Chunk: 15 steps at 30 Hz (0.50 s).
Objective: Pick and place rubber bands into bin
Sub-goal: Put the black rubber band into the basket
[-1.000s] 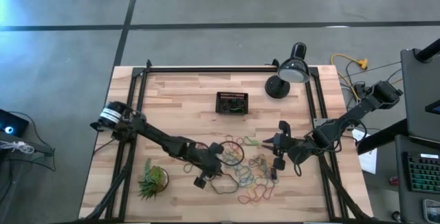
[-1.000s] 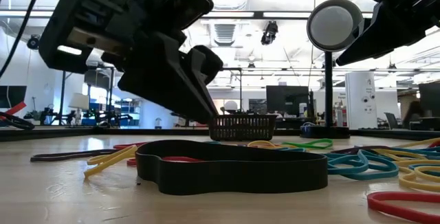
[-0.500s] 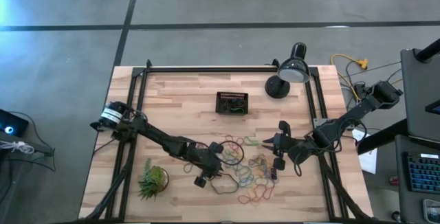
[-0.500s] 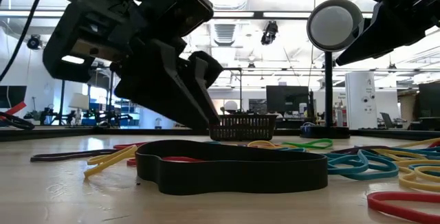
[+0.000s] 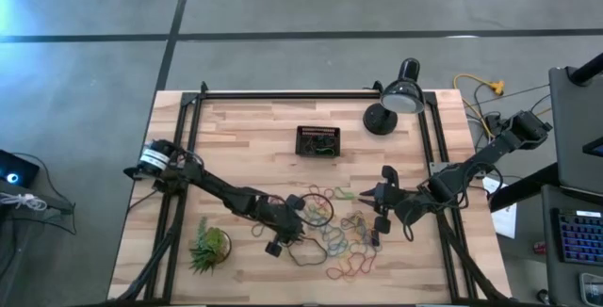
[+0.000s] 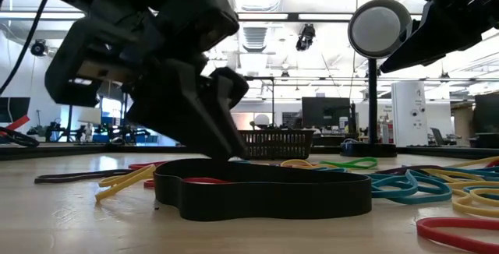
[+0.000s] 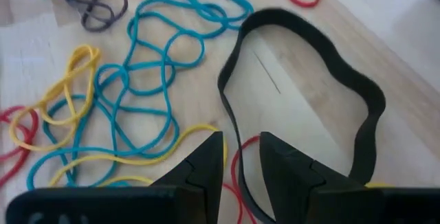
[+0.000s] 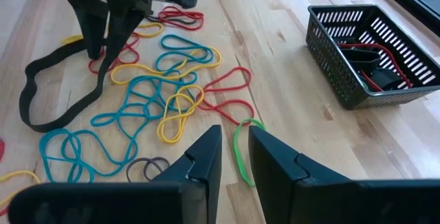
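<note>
Lying loose, perhaps twenty rubber bands (image 5: 334, 232), one bin (image 5: 317, 141), left hand (image 7: 239, 157) slightly spread, right hand (image 8: 234, 148) likewise.

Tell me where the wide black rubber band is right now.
The wide black rubber band stands on its edge on the table, under the left end effector, at the left edge of the coloured bands.

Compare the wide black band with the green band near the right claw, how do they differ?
The black band is a broad flat strap; the green band is a thin cord. The black band forms a big open loop; the green band lies narrow and stretched out. The black band lies at the left claw, the green band at the right claw. Both lie loose on the table.
</note>
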Tool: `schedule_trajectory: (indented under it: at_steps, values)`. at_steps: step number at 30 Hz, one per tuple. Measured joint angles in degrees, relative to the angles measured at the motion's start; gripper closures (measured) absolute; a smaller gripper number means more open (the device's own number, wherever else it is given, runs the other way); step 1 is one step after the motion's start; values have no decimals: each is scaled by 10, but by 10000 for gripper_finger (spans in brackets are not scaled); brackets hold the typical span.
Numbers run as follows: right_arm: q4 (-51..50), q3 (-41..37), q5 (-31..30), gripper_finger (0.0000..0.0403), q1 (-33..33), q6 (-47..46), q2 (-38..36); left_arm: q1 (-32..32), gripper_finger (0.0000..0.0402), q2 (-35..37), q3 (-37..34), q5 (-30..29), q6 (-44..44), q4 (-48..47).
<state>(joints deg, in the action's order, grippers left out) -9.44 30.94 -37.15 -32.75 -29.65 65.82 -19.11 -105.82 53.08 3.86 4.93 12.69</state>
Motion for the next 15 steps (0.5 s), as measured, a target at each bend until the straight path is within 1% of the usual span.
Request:
schedule_trajectory:
  at_steps: [2,8,15]
  values:
    - [0,0,0,335,0,0,0,0,320,-1,-1,0,0,0]
    - [0,0,0,335,0,0,0,1,320,-33,2,1,-1,11]
    - [-1,0,0,335,0,0,0,2,320,-29,3,0,-1,13]
